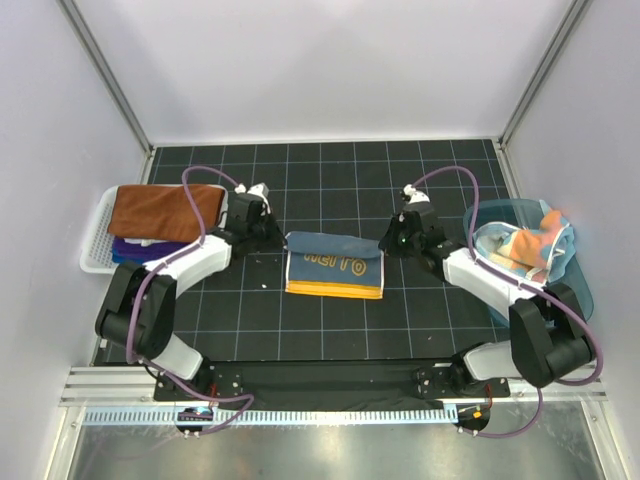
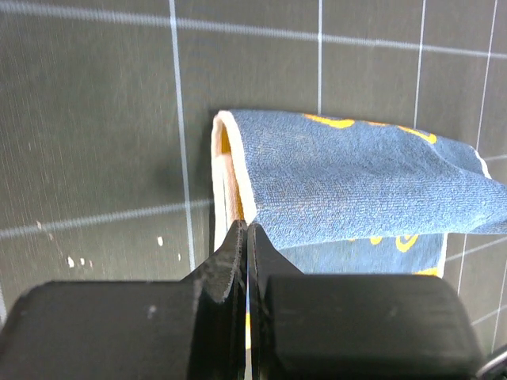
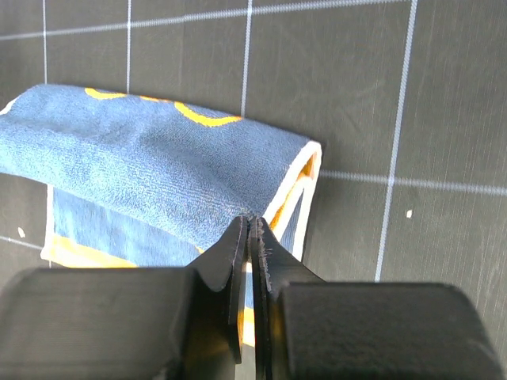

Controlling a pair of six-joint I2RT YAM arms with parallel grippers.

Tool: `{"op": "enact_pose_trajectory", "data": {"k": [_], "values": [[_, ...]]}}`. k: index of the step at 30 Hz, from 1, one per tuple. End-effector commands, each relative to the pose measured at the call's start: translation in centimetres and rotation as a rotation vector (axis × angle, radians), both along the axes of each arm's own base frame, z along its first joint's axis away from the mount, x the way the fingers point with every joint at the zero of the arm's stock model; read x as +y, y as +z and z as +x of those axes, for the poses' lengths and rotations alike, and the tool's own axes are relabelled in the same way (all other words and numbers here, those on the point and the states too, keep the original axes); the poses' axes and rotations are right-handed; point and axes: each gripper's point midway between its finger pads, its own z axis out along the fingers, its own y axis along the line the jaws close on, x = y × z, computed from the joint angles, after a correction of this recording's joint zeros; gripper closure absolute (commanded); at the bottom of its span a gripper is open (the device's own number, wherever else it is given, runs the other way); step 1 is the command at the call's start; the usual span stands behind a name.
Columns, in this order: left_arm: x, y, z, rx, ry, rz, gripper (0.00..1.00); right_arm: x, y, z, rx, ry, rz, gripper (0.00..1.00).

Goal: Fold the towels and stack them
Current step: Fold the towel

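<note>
So the blue towel [image 1: 335,268] with the yellow lettering sat in the middle of the black gridded surface [image 1: 330,180], top layer doubled over the bottom one with a yellow border strip showing along the lower edge. The left gripper [image 2: 247,231] was clamped shut right on the towel's upper left corner, and the right gripper [image 3: 250,226] was pinched closed on the upper right corner. That looked like the whole point: one corner each keeps the top layer stretched flat between them, so the fold lands straight instead of bunching. In both wrist views the cloth rose a little toward the fingertips, so my guess is it was held just off the layer below rather than pressed down. At the left of the overhead frame, the white basket [image 1: 92,262] had a brown towel [image 1: 160,208] folded on top of some darker ones, so I'd say that's the finished stack. At the right, the teal tub [image 1: 585,290] held crumpled towels [image 1: 520,250] in orange and light blue, presumably waiting their turn. I'd call this mid-fold, with plenty left to do.
</note>
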Motion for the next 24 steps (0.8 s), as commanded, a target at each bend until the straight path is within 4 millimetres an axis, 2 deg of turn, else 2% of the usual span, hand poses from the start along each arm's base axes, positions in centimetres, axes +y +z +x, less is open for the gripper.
{"op": "enact_pose_trajectory", "data": {"k": [1,16,24], "values": [[-0.5,1.6,-0.6,-0.049,-0.010,-0.039,1.00,-0.5,0.9,-0.5,-0.045,-0.044,-0.004,0.92],[-0.2,1.2,-4.1,-0.043,-0.024,-0.040,1.00,-0.6,0.8,-3.7,-0.048,-0.055,0.012,0.92],[0.0,0.9,-5.1,-0.033,-0.033,-0.043,1.00,-0.6,-0.6,-5.2,-0.027,-0.053,0.016,0.92]]}}
